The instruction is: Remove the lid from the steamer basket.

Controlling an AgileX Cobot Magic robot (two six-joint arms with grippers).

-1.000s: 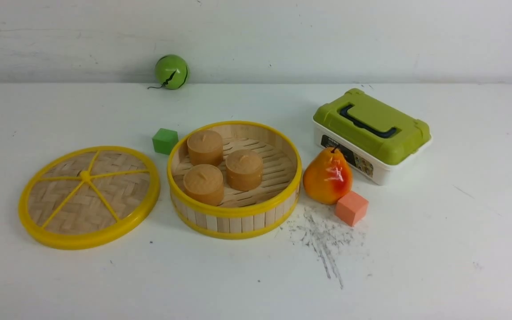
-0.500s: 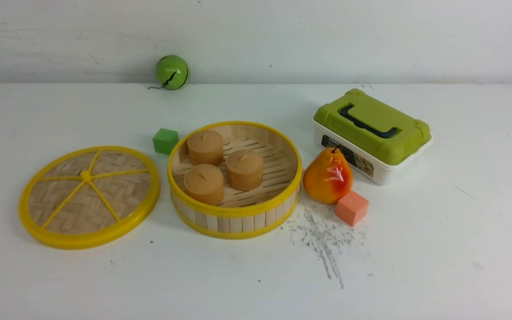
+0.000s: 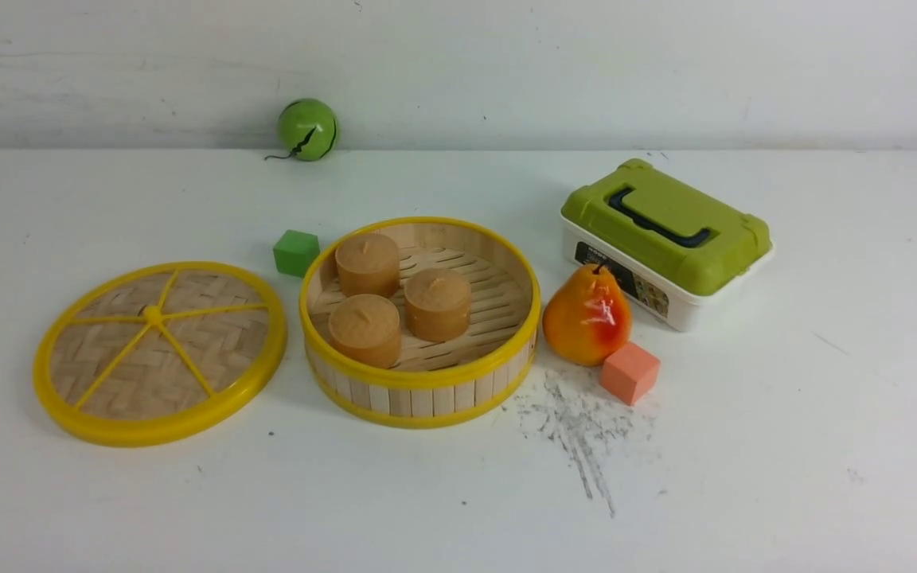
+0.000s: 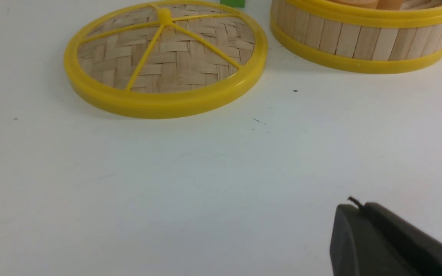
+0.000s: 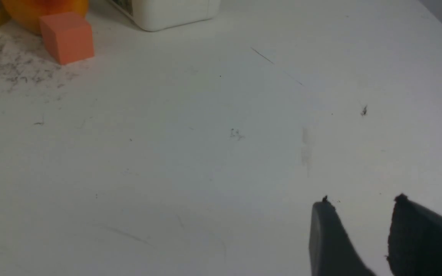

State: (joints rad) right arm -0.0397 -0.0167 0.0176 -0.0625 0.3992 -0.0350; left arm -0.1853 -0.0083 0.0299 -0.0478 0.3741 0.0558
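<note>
Jaws off lid (image 3: 160, 352), beside steamer basket (image 3: 420, 383).

Green ball (image 3: 307, 128): far back on the table (image 3: 785, 446) — by the wall.
Green cube (image 3: 295, 252): mid-table.
Pear (image 3: 587, 316): touching orange cube (image 3: 629, 372).
White box (image 3: 665, 241): behind pear — green lid.

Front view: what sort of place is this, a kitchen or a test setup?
Probably a lab tabletop, not a kitchen: a scuffed bare white table against a plain white wall, with props such as a glossy toy pear and an orange foam cube.
</note>
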